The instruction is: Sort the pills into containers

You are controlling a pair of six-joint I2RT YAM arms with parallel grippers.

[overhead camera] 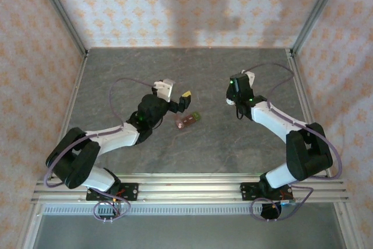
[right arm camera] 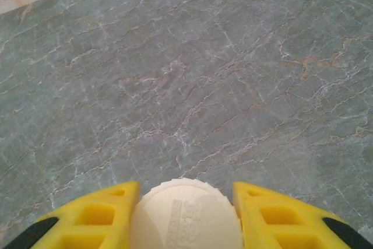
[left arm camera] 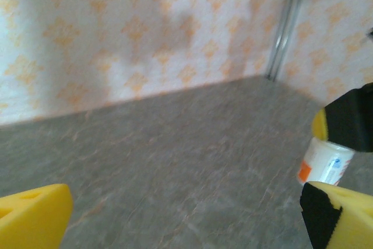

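Containers (overhead camera: 187, 121): lying flat near bench centre, just on the near-edge side of the left gripper (overhead camera: 182, 100). Left jaws wide apart. Right gripper (right arm camera: 186, 193): jaws clamped on the ribbed cap of the white bottle (right arm camera: 185, 217), right of bench centre.

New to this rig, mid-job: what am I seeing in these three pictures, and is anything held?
Two robot arms are bolted at the near edge of a grey table. The overhead view looks down on both; the other two come from cameras on each wrist. The small brownish-red strip of compartments with a green end lies between the arms. The left fingers, yellow, stand open and empty. The right fingers grip the ribbed cap of a white bottle.
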